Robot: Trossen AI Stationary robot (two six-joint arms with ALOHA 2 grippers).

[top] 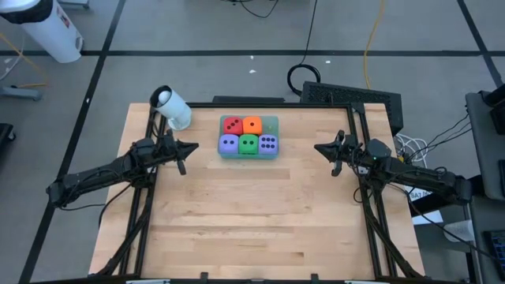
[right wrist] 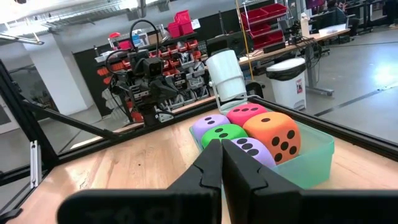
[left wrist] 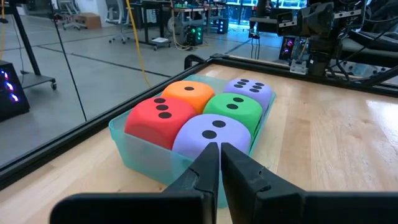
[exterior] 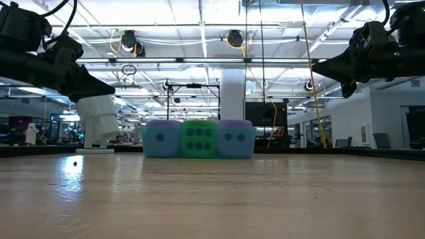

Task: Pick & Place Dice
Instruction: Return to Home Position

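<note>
Five dice sit in a translucent teal tray [top: 273,121] near the table's far edge: red [top: 233,125] and orange [top: 252,125] in the far row, lavender [top: 228,143], green [top: 248,144] and lavender [top: 268,143] in the near row. The left wrist view shows red [left wrist: 158,115], orange [left wrist: 188,94], green [left wrist: 233,109] and both lavender ones [left wrist: 211,134]. My left gripper [top: 192,147] hovers shut, left of the tray. My right gripper [top: 319,147] hovers shut, right of it. Both are raised above the table.
A white cylinder-shaped device [top: 171,106] stands at the table's far left corner. Black frame rails run along the table's left and right sides [top: 359,142]. Bare wood [top: 252,213] stretches from the tray to the near edge.
</note>
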